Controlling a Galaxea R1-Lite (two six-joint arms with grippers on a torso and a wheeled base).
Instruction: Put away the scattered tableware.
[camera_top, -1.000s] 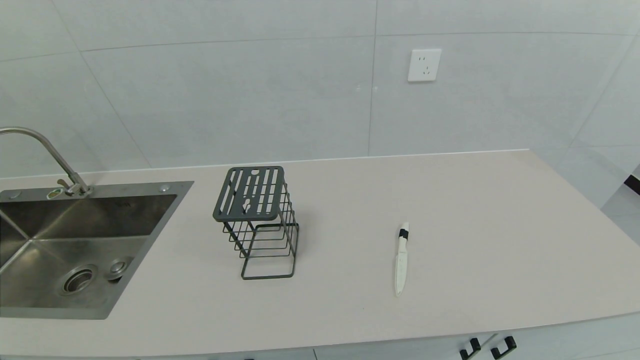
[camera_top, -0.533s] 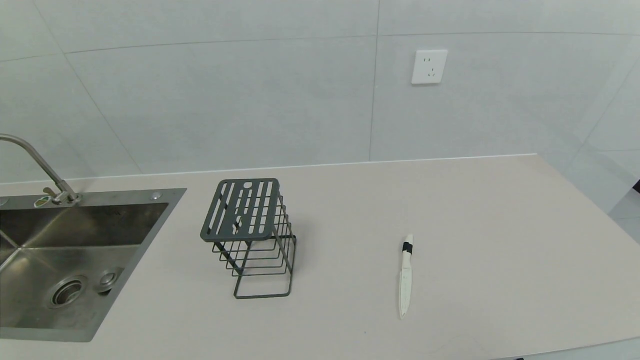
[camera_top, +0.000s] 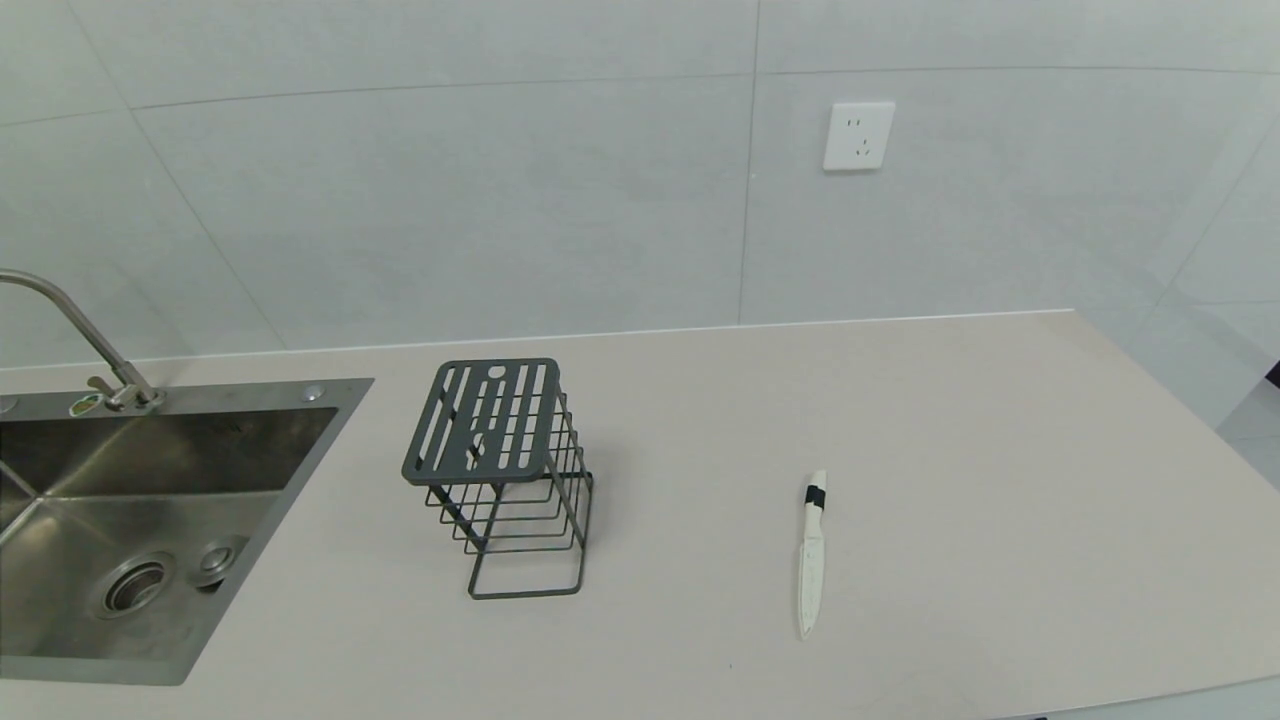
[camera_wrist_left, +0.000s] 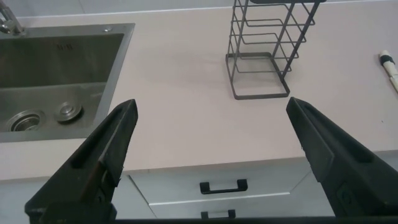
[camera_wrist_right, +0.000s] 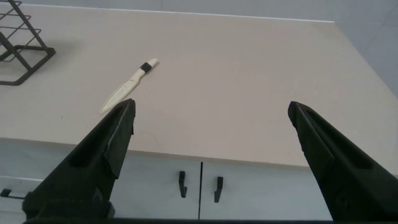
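Observation:
A white knife (camera_top: 811, 553) with a black band on its handle lies on the beige counter, right of centre, blade toward the front edge. The same knife (camera_wrist_right: 129, 85) lies ahead of my right gripper (camera_wrist_right: 211, 134), which hangs open off the counter's front edge. A dark wire rack (camera_top: 500, 470) with a slotted top stands left of the knife. My left gripper (camera_wrist_left: 211, 130) is open too, held in front of the counter edge, with the rack (camera_wrist_left: 264, 46) ahead of it and the knife's handle (camera_wrist_left: 388, 65) at the frame's side.
A steel sink (camera_top: 120, 520) with a faucet (camera_top: 85, 335) is set into the counter at the left. A tiled wall with a white socket (camera_top: 858, 135) stands behind. Cabinet doors with black handles (camera_wrist_right: 199, 185) sit below the counter edge.
The head camera moved between the oldest frame and half a second ago, shifting the whole picture. Since then nothing has moved; knife and rack lie as before.

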